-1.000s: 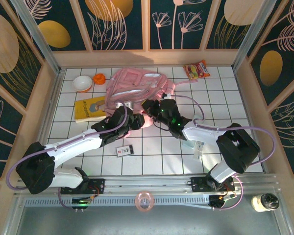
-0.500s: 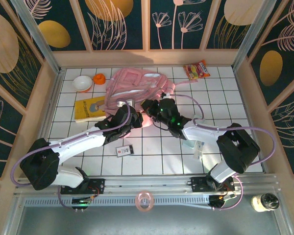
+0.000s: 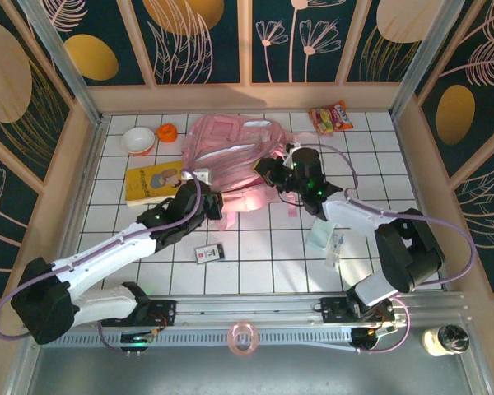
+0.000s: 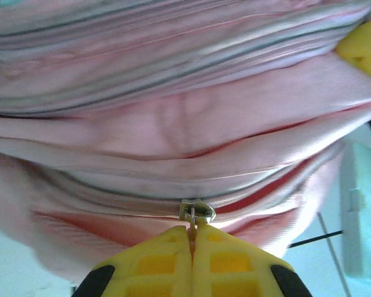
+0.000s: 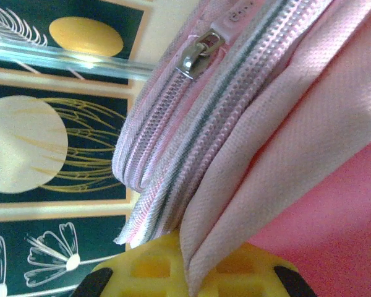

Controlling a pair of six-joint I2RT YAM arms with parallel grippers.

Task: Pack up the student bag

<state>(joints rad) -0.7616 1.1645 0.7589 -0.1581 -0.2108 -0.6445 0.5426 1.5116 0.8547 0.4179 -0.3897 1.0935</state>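
Fingers point(image 4: 148, 263) of left gripper point(image 4: 192, 238): clamped on zip pull point(image 4: 196, 213), bag's point(image 3: 230, 144) 7 o'clock. Right gripper point(image 5: 187, 272): fabric pinched tight, 4 o'clock. Step judged: unzipping; pull to be drawn along track.

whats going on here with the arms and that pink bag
Two robot arms are working on a pink backpack on the tiled table. The left gripper is pinched shut on a zip pull at its near edge; the right gripper clamps a fold of its fabric. A book, bowl and snack packet lie outside it.
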